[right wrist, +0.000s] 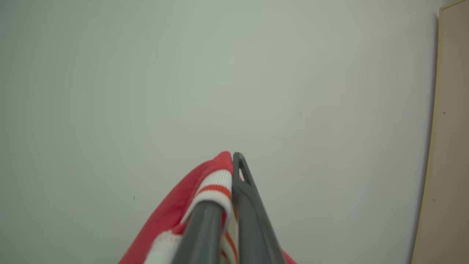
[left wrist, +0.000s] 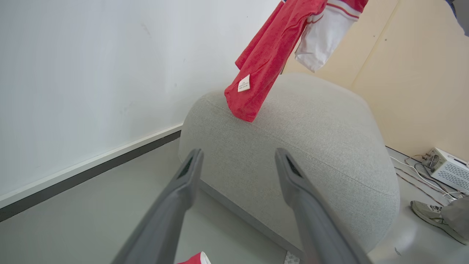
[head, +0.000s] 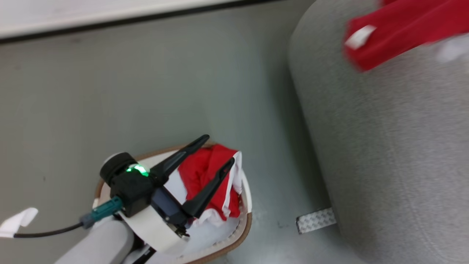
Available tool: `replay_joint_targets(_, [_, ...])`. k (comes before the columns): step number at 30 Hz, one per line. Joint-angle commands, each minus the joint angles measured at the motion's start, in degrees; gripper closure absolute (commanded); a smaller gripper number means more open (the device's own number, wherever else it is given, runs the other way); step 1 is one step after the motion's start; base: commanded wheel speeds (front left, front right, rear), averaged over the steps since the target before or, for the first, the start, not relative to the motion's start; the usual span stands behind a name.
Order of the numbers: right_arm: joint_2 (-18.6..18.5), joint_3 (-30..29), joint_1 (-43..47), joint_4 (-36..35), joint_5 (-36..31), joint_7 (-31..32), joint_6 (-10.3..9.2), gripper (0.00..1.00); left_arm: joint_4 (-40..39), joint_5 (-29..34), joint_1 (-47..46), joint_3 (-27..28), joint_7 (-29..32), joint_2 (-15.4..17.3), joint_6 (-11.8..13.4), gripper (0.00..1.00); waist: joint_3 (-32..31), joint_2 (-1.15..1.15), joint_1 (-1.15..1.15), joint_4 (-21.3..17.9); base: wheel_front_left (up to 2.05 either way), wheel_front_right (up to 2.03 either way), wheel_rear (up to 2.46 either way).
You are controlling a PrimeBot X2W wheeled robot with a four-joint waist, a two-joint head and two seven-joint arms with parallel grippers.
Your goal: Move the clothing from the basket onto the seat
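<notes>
A red garment with white trim lies bunched in the white basket with its brown rim, at the lower left of the head view. My left gripper hovers just above it, open and holding nothing; the left wrist view shows its fingers spread wide. A second red garment with a white part hangs over the grey seat, its lower end at the seat's side by the wall. My right gripper is shut on that garment's red-and-white striped trim. The seat fills the right of the head view.
Grey floor lies between the basket and the seat. A patterned metal foot sticks out at the seat's base. A person's shoe, a white box and cables lie right of the seat. A white wall with a dark baseboard runs behind.
</notes>
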Motion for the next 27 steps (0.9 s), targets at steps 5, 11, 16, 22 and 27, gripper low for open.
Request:
replay_joint_targets(5, [-2.8, -6.9, -3.2, 3.3, -2.9, 1.6, -0.12, 1.0, -1.6, -0.3, -1.7, 0.6, -0.1, 2.4, -0.3, 0.0, 6.7, 0.0, -0.02, 3.8, 0.0, 0.0, 0.0])
replay_joint_targets(11, [-1.6, -5.2, -0.4, 13.9, -9.2, 3.0, -0.13, 1.0, -2.5, -0.4, -3.0, 0.4, -0.2, 4.0, -0.3, 0.0, 10.6, 0.0, -0.02, 4.9, 0.0, 0.0, 0.0])
replay_joint_targets(16, [-0.1, -6.0, 2.4, 25.2, -14.9, 2.9, -0.13, 1.0, -2.5, -0.5, -4.2, -0.1, -0.5, 4.1, -0.4, 0.0, 12.2, 0.0, -0.02, 6.6, 0.0, 0.0, 0.0])
replay_joint_targets(22, [0.7, -9.2, 4.6, 33.3, -19.5, 2.5, -0.13, 1.0, -1.5, -1.1, -4.4, 0.4, -0.8, 3.5, -0.4, 0.0, 11.8, 0.0, -0.02, 8.1, 0.0, 0.0, 0.0])
replay_joint_targets(27, [0.6, -8.1, 5.1, 35.3, -21.2, 2.2, -0.13, 0.0, -0.1, -1.6, -3.1, 0.9, -1.2, 3.0, -0.4, 0.0, 9.4, 0.0, -0.02, 7.5, 0.0, 0.0, 0.0])
